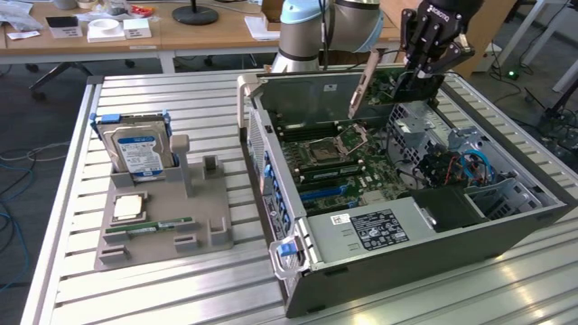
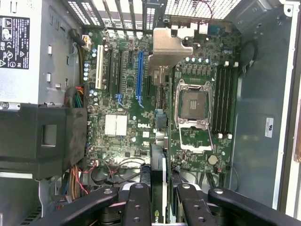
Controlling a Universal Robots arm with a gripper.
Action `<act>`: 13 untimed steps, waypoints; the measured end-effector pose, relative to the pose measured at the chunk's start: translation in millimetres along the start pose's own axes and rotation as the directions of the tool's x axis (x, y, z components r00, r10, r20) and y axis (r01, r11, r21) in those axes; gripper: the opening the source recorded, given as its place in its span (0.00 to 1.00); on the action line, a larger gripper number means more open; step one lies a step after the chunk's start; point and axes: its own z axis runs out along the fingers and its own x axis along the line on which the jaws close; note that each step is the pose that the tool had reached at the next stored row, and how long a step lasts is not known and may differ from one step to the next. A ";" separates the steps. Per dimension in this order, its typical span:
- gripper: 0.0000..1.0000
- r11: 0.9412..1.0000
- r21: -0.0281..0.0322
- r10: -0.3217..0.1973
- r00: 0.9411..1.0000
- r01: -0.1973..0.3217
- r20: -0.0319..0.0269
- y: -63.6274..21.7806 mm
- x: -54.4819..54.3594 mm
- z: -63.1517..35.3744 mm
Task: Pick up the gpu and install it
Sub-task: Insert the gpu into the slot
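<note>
The black two-fingered gripper (image 2: 160,190) is clamped on the gpu (image 2: 157,162), a thin dark circuit card with a silver metal bracket at one end. Its fingers (image 2: 137,202) press on the card's two flat faces, and their bases are cut off at the picture's edge. The wrist view sees the card edge-on, so its faces and connector edge are hidden; the narrow spine and the folded bracket are what can be made out.

In the exterior view the gripper (image 1: 421,73) holds the gpu (image 1: 390,91) upright over the far end of the open grey computer case (image 1: 397,264), which lies on its side. The bracket slants down in front of the case's far side wall. The card's lower edge is lost against the clutter inside, so I cannot tell whether it touches the green motherboard (image 1: 334,162). The arm above the gripper is cut off by that view's upper edge.

On the board, a long blue slot (image 2: 139,73) runs just beside the card's line, with the empty square processor socket (image 2: 194,106) on the card's other side.

Toward the exterior view's left, well apart from the case, a grey plastic holder (image 1: 162,237) sits on the slatted aluminium table (image 1: 54,284). It carries a silver hard drive with a blue-white label (image 1: 135,145) standing upright and a narrow green memory stick (image 1: 149,227) lying flat. The label's print is too small to read.
</note>
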 end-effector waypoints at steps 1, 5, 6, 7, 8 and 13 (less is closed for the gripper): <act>0.26 1.000 0.000 0.000 1.000 0.000 0.000 1.6 -0.2 0.4; 0.26 1.000 0.002 0.000 1.000 0.000 0.000 9.0 -0.6 4.3; 0.26 1.000 0.002 0.000 1.000 0.000 -0.001 10.5 -0.6 6.1; 0.26 1.000 0.003 0.000 1.000 0.000 -0.001 11.7 -0.6 7.9; 0.26 1.000 0.004 0.000 1.000 0.000 -0.001 12.6 -0.6 9.7; 0.26 1.000 0.005 0.000 1.000 0.000 -0.001 15.0 -0.6 13.2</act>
